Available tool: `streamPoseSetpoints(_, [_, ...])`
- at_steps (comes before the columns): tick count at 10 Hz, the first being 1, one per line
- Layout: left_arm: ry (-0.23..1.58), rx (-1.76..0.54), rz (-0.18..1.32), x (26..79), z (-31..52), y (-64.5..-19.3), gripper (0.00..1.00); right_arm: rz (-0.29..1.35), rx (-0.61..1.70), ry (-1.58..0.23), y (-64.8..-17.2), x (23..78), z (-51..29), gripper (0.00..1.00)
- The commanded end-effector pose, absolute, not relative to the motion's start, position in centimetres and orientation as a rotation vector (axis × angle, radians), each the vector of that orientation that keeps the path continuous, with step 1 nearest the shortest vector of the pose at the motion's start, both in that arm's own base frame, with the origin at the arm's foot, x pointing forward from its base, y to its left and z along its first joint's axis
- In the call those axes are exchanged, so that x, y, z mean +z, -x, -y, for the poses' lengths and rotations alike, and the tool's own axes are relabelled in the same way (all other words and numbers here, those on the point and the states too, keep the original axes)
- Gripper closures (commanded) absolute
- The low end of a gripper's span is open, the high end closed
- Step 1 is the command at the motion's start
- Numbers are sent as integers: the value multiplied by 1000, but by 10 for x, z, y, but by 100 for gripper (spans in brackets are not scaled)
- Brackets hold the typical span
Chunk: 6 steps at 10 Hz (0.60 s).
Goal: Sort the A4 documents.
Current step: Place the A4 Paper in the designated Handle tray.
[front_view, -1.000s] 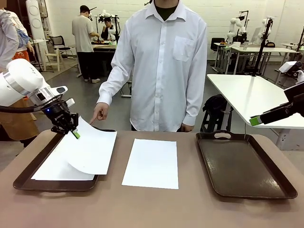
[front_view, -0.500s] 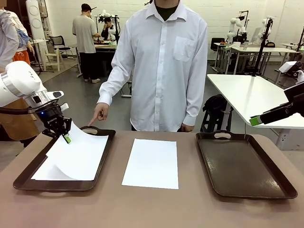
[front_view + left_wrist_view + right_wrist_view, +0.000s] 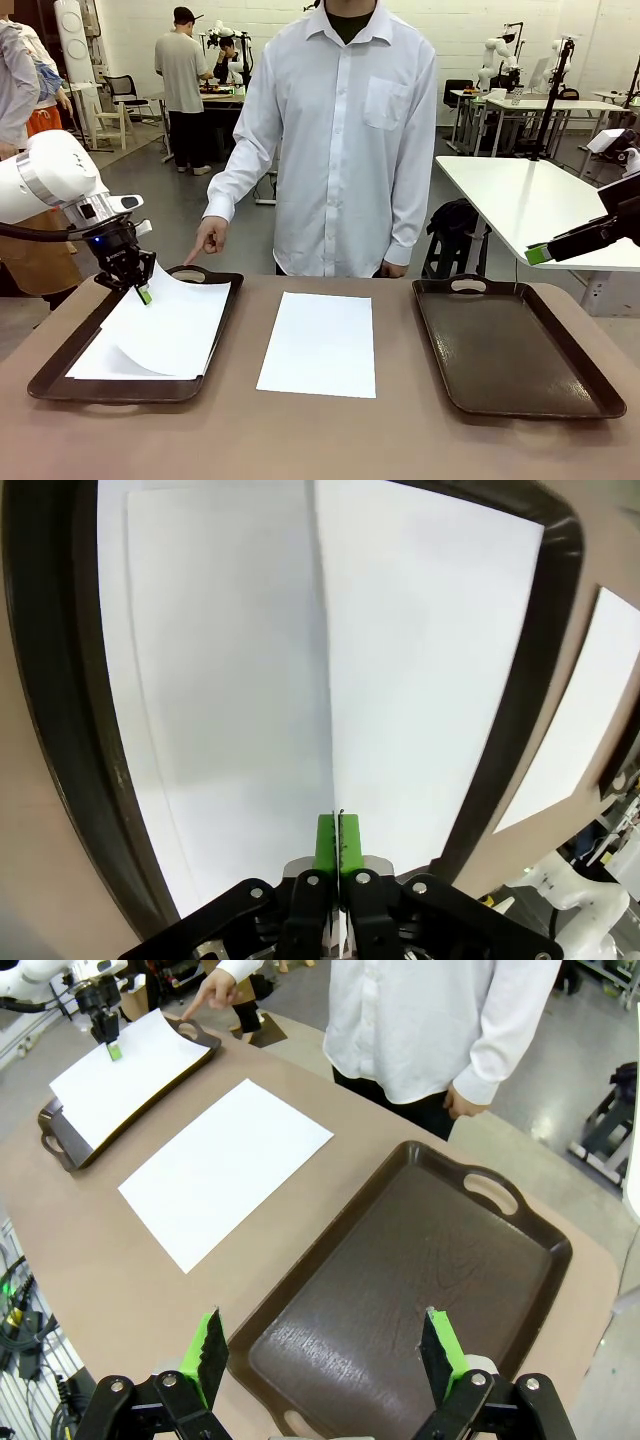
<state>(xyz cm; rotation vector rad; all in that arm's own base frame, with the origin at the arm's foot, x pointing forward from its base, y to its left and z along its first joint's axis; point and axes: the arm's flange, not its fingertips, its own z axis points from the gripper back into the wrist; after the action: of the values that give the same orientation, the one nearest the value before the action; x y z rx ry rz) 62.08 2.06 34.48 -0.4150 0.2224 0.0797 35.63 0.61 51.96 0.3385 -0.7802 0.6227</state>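
So, three plain white A4 sheets on the brown tabletop (image 3: 300, 440). The middle sheet (image 3: 318, 343) lies flat and bare on the wood, long side running away from the robot. At its 9 o'clock there's the left tray (image 3: 45, 385), dark brown with handles. The bottom sheet (image 3: 92, 362) lies flat in it, and the top sheet (image 3: 170, 325) is draped over that. The top sheet's near end rests on the one below, while its far corner at about 11 o'clock is lifted, so the paper bows up in a soft curve. At 3 o'clock of the middle sheet sits the right tray (image 3: 510, 350), with nothing but bare wood grain inside.

The white left arm (image 3: 45, 180) comes in from 9 o'clock, with its wrist bent down over the tray's far left corner. The left pincer (image 3: 143, 293) is clenched on that lifted corner of the top sheet. From the wrist camera, the green pads (image 3: 326, 855) are pressed flat together with the paper's edge between them.

The right pincer (image 3: 325, 1345) hangs above the right tray, fingers spread wide, holding and touching nothing.

Farther back, the person's hand (image 3: 208, 238) points a finger down toward the left tray's far handle.
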Motion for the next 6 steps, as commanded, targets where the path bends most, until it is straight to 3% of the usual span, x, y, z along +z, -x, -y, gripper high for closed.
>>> streamPoseSetpoints(1, [347,98,-257,343,-18,-632,99,779,623,-341,-356,519,-6,0])
streamPoseSetpoints(4, [335,106,-251,337,-17,-633,99,779,623,-341,-356,519,-6,0])
streamPoseSetpoints(6, [313,94,-274,337,-16,-630,80,779,623,-341,-356,519,-6,0])
